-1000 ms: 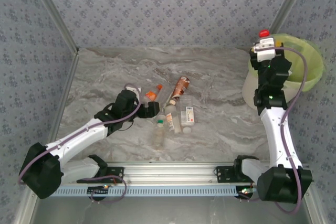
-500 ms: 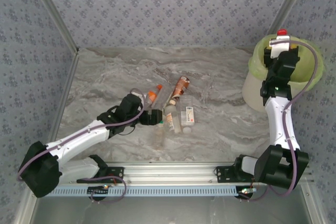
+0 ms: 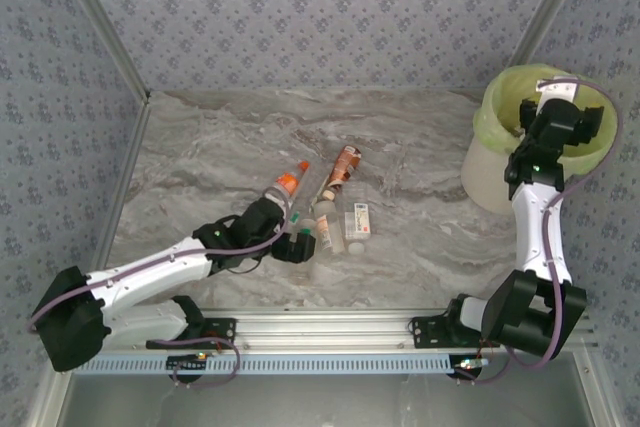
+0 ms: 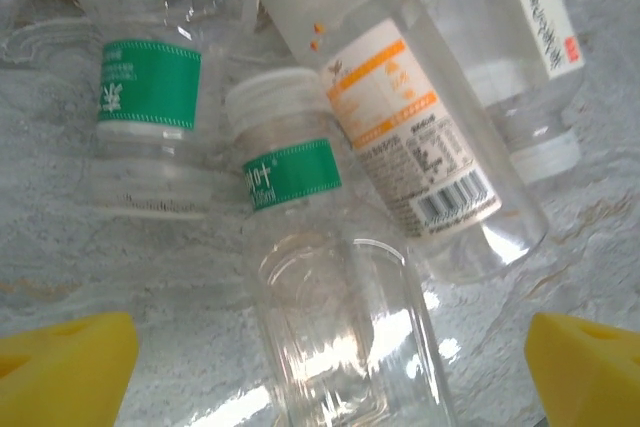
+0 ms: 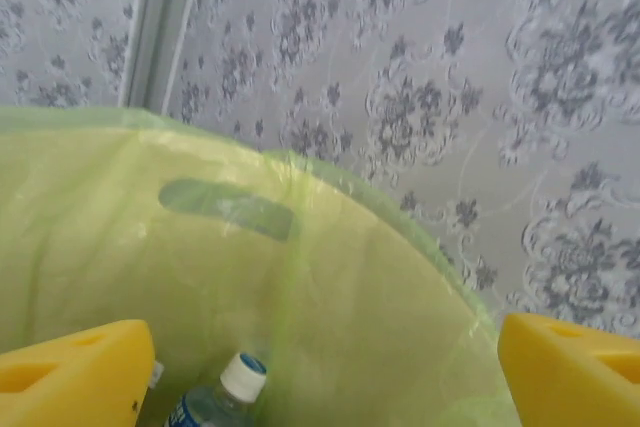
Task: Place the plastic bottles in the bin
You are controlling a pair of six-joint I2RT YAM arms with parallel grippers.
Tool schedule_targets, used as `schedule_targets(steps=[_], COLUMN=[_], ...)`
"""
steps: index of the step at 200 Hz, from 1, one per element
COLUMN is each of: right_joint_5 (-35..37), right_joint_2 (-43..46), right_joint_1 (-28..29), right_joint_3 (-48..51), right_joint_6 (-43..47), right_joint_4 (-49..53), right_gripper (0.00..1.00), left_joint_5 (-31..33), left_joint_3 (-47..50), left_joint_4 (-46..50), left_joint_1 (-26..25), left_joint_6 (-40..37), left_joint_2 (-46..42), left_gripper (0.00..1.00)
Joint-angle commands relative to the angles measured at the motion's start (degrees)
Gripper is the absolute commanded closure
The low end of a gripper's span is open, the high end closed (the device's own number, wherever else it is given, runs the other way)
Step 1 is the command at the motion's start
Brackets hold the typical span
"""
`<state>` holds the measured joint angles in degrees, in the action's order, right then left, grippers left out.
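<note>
Near surface centre, L pincer (image 3: 300,245) open over green-label bottle (image 4: 300,247) in bottle pile (image 3: 338,209); R pincer (image 5: 320,377) open, empty, above bin (image 3: 497,107) at far-right corner, white-cap bottle (image 5: 222,389) inside.

A table (image 3: 200,137) with a grey-and-white marbled top fills the floor of the enclosure, under soft, even light. A back wall (image 3: 330,17), a left wall (image 3: 50,147) and a right wall (image 3: 615,257) close it in, all papered pale grey-blue with a repeating darker floral motif, and a silver metal post runs up the left back corner (image 3: 100,22) and the right back corner (image 3: 552,2). A ribbed aluminium rail (image 3: 330,322) lies along the table's near edge, with a pale slotted strip (image 3: 330,362) just in front of it.
</note>
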<state>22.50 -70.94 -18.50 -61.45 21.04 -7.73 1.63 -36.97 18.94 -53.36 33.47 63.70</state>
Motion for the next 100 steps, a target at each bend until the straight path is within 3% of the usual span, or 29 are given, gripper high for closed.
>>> schedule_targets(steps=[1, 38, 69, 100], right_joint_5=[1.4, 0.3, -10.5, -24.2], right_joint_2=[1.2, 5.3, 9.1, 14.7], right_joint_1=[0.3, 1.3, 1.5, 2.4], right_joint_3=[-2.1, -5.6, -9.6, -4.3], right_joint_6=[-4.9, -19.7, -31.9, -39.6], right_joint_4=[3.5, 12.6, 26.0, 26.1], right_gripper=[0.0, 0.0, 0.0, 0.0], left_joint_5=[6.0, 12.2, 16.1, 16.7], left_joint_3=[-2.9, -4.6, -6.7, -7.2], left_joint_4=[3.9, 7.3, 10.8, 10.4], left_joint_1=[-3.1, -8.4, -12.2, -15.2], left_joint_6=[0.5, 4.1, 5.8, 7.0], left_joint_2=[1.1, 3.8, 7.1, 9.7], left_gripper=[0.01, 0.0, 0.0, 0.01])
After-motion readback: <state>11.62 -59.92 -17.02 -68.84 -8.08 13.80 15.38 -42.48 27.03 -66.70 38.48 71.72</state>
